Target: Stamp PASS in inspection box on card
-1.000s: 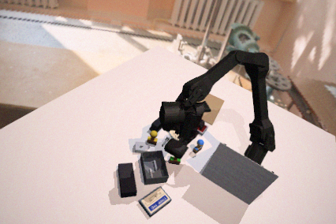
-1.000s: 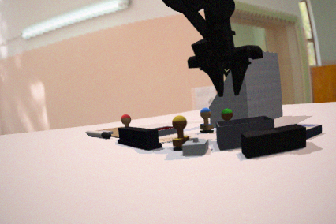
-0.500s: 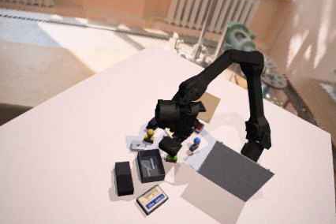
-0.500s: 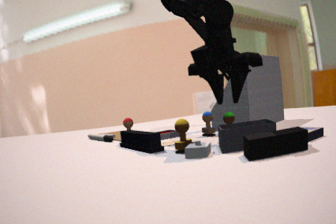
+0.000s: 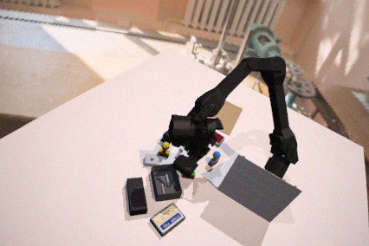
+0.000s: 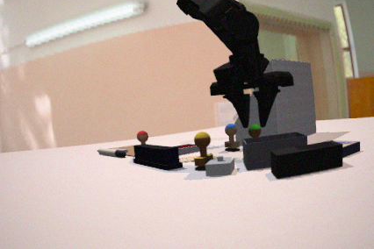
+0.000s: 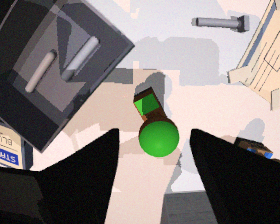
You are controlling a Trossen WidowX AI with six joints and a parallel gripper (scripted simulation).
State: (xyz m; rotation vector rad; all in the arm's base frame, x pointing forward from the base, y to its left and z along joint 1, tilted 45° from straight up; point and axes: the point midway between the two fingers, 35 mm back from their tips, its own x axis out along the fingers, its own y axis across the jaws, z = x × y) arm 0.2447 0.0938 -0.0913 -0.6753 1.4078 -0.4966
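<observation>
My gripper (image 6: 255, 124) (image 7: 155, 135) is open, with its fingertips just above the green-knobbed stamp (image 6: 255, 130) (image 7: 159, 138) (image 5: 191, 174). In the wrist view the green knob lies between the fingertips, touching neither. The stamp stands upright on the bench; its lettering cannot be read. The card (image 7: 261, 59) shows partly at the right of the wrist view, and the arm hides it in the top view. A red ink pad (image 5: 219, 139) (image 6: 188, 147) lies behind the arm. A pad labelled blue (image 5: 168, 219) (image 7: 10, 150) lies near the front. The PASS box is not readable.
A dark open tray (image 5: 169, 197) (image 6: 276, 154) stands close beside the green stamp. A blue-knobbed stamp (image 5: 216, 155) (image 6: 231, 130), a yellow-knobbed stamp (image 5: 165, 146) (image 6: 202, 140) and a red-knobbed stamp (image 6: 142, 136) stand around. A black block (image 5: 137, 197) (image 6: 307, 160) and a grey block (image 5: 151, 160) (image 6: 220, 167) lie nearby.
</observation>
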